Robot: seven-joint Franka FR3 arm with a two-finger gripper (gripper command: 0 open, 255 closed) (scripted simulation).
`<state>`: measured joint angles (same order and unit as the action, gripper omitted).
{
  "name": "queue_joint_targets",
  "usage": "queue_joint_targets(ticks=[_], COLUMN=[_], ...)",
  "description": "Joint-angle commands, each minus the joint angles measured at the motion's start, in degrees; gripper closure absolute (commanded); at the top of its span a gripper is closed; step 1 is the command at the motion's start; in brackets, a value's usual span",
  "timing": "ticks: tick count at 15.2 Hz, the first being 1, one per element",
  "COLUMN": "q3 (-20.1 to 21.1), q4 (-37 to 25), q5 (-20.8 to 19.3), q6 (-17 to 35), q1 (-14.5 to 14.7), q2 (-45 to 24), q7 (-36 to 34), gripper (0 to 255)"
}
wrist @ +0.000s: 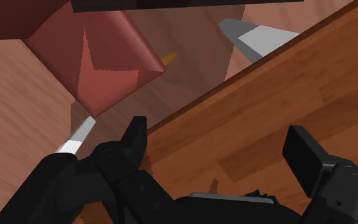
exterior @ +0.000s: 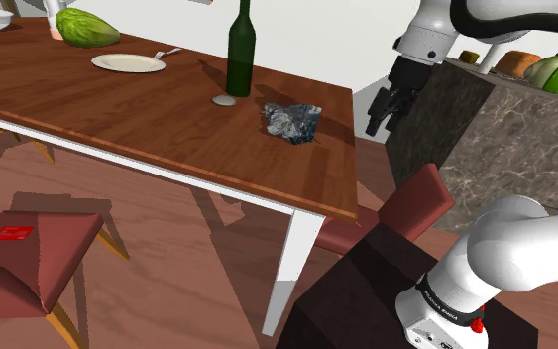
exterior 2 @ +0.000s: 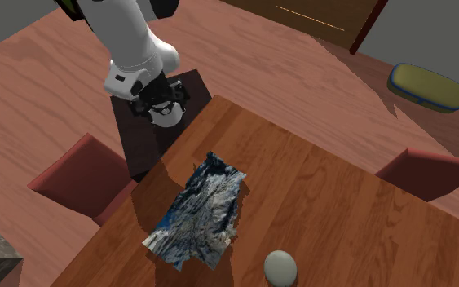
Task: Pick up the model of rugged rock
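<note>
The rock model, a jagged lump in mottled blue, grey and white, lies on the brown wooden table near its corner. In the second exterior view the rock lies close to the table's edge. My black gripper hangs in the air past the table's edge, to the shoulder view's right of the rock and apart from it. In the wrist view the fingers stand wide apart over the table's edge, so the gripper is open with nothing between them. The gripper hovers beyond the table's corner.
A dark green bottle, a small grey oval, a plate and a green melon-like thing stand farther along the table. Red chairs sit around it. A marble counter rises behind the gripper.
</note>
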<state>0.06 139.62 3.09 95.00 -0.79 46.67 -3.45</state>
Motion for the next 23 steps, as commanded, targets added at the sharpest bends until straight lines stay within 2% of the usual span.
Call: queue_joint_targets(ticks=[1, 7, 13, 22, 23], q3=[0.0, 6.28, 13.26, 13.18, 13.23], q4=[0.0, -13.91, -26.5, -21.2, -21.34], q5=[0.0, -8.2, -18.53, -18.72, -18.73], q6=[0.0, -1.21, -4.61, 0.9, 0.89], q1=[0.0, 3.44, 6.33, 6.4, 6.42], q2=[0.0, -19.26, -35.81, -36.25, -36.42], q7=[0.0, 6.16, 10.33, 8.77, 8.67], gripper=[0, 0, 0, 0, 255])
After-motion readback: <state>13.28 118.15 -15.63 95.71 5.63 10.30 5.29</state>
